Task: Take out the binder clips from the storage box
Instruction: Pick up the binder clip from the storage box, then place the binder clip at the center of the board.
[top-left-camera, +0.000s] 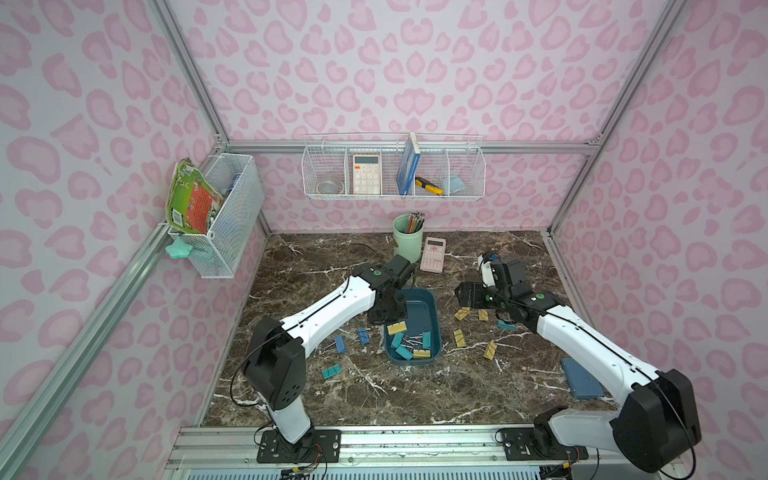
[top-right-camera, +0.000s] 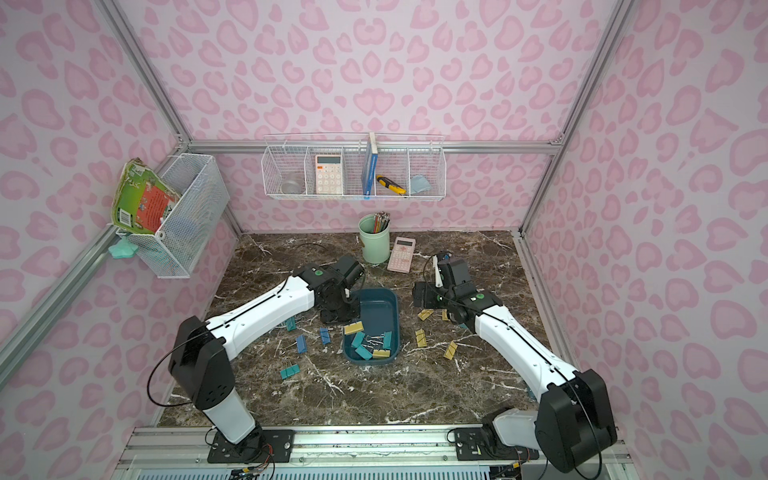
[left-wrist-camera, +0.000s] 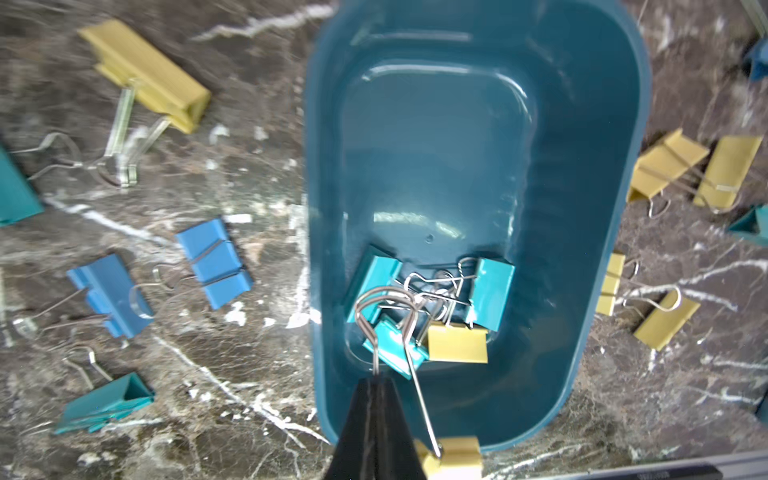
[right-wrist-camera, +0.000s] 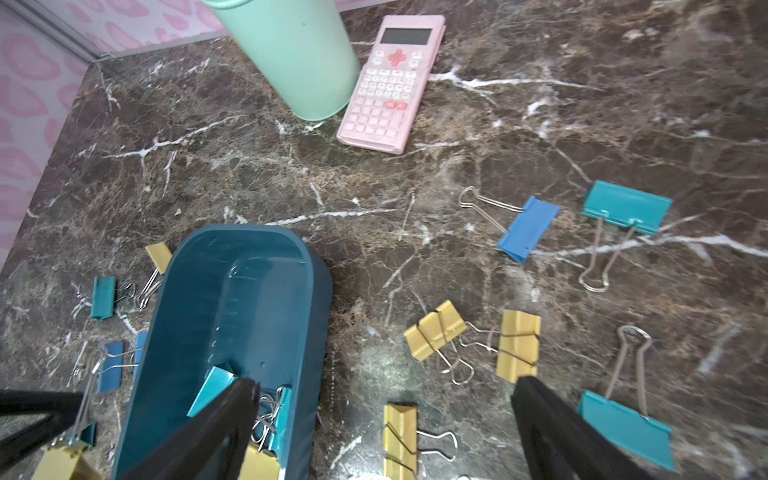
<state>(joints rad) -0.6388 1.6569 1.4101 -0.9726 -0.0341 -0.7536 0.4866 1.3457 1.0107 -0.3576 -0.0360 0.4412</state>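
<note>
At the middle of the tabletop (top-left-camera: 374, 395), the box (top-left-camera: 419, 307) holds four clips (left-wrist-camera: 457, 343), three teal and one yellow, bunched at its end toward the front edge. A dozen or so lie scattered on both sides. The left hand (left-wrist-camera: 374, 386) pinches the wire handle of a yellow clip (left-wrist-camera: 455, 455) at the box's rim. The right hand (right-wrist-camera: 386, 384) gapes wide and empty beside the box. I judge the task roughly a quarter done.

**Seventeen clips by my count**

I count seven yellow binder clips (top-left-camera: 458, 337), seven teal binder clips (top-left-camera: 331, 371) and three blue binder clips (top-left-camera: 340, 344). My arms cover several in both top views, so I add those from my wrist views. Besides these I count one storage box (top-left-camera: 419, 309), two calculators (top-left-camera: 433, 254), two white wire baskets (top-left-camera: 232, 216), one mint-green pencil cup (top-left-camera: 405, 245) and one utility knife (top-left-camera: 430, 185).
</note>
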